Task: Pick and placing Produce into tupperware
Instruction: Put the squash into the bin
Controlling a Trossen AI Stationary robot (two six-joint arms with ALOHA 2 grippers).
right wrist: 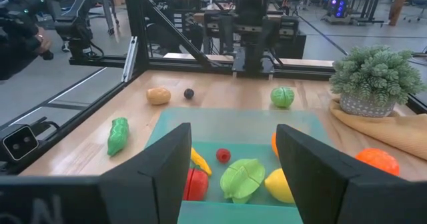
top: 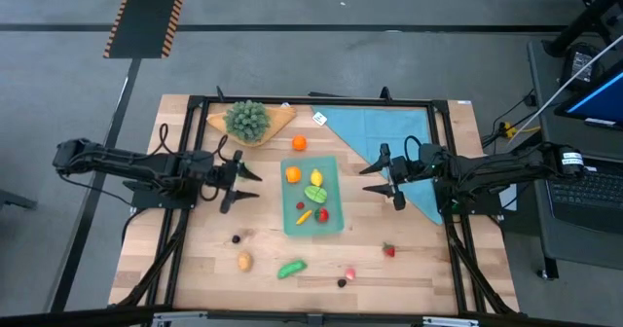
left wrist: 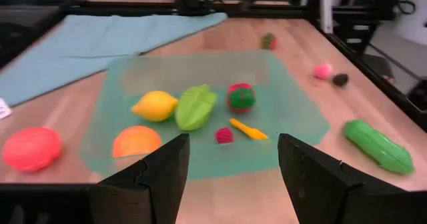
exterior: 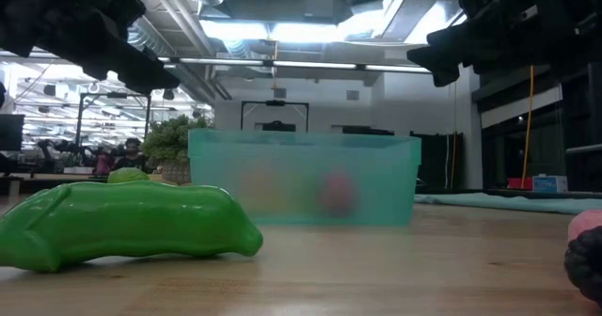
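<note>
**Between picks: both hands empty beside a part-filled tupperware**

Item: tupperware (top: 313,228), teal, lying between our two hands, holding about five pieces.

Left hand (top: 245,184): fingers apart, nothing held, just beside the container. Right hand (top: 375,179): fingers apart, empty, at the opposite wall.

Step, as we judge it: choosing the next piece. Loose produce remains on the tabletop (top: 195,269) to one side of both hands: green pea pod (top: 291,268), tan piece (top: 243,261), strawberry (top: 388,250). The next move calls for reaching out to one, descending and closing.

View notes: the high view and both wrist views separate the lemon (left wrist: 155,106) from the green leafy piece (left wrist: 195,107); the low view shows the container wall with contents only blurred.
</note>
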